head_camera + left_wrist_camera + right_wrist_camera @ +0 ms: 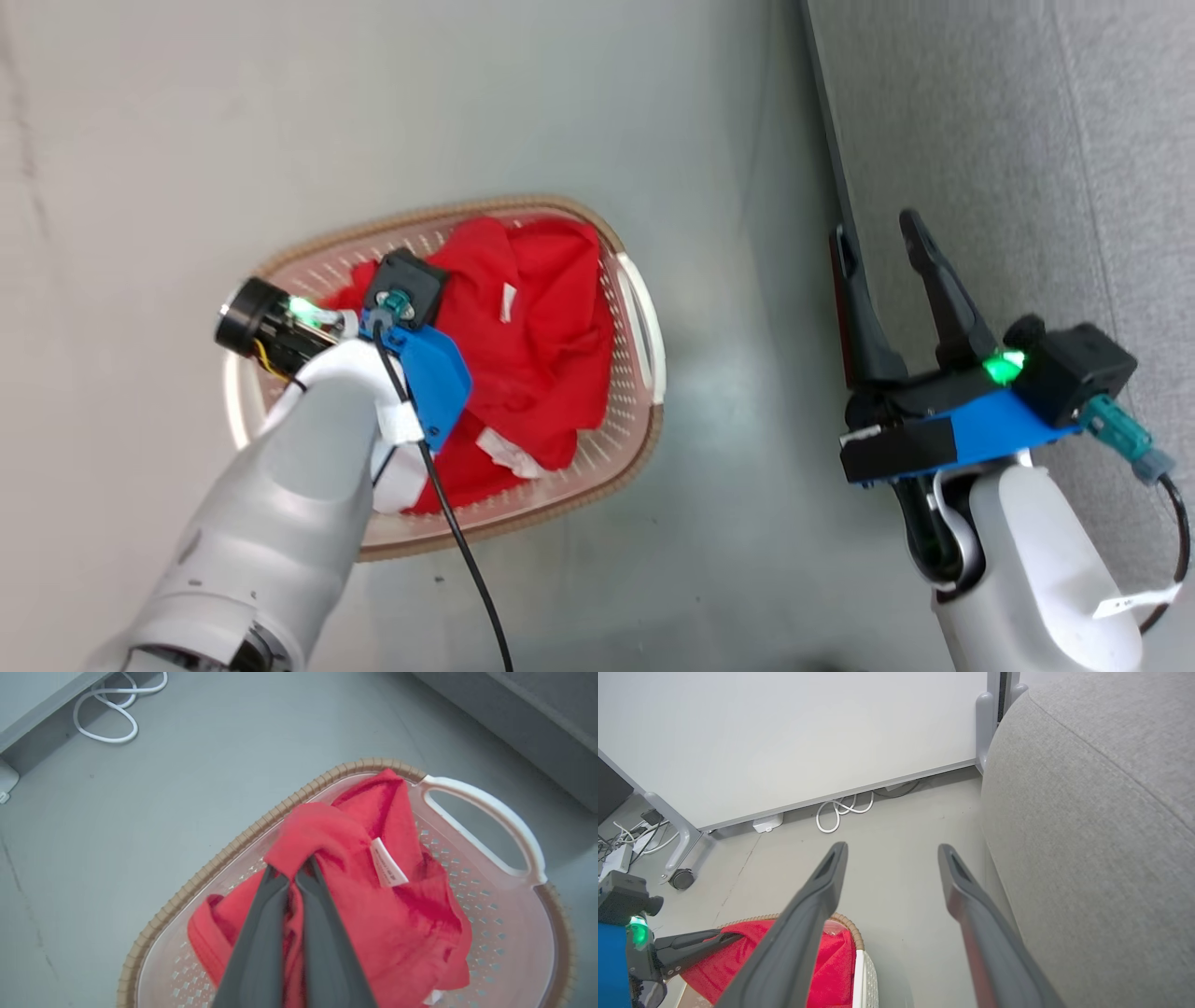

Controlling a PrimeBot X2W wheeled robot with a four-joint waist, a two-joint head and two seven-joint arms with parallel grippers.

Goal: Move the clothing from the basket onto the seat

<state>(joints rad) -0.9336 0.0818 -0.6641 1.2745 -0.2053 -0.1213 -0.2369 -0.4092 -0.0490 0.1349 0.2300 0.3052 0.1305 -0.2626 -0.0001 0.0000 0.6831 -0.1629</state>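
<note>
And the left gripper [292, 870] is clamped on a fold of the clothing [402, 933] in the basket [219, 863], the right gripper [892, 851] wide apart, empty, beside the seat [1087, 835].

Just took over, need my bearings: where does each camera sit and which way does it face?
Head view: on the head, looking down at laundry basket, red clothing, sofa seat; left forearm, open right fingers show.
Left wrist view: on that wrist, along shut left fingers pinching clothing.
Right wrist view: on that wrist, along right fingers toward white panel.
All share the basket.
</note>
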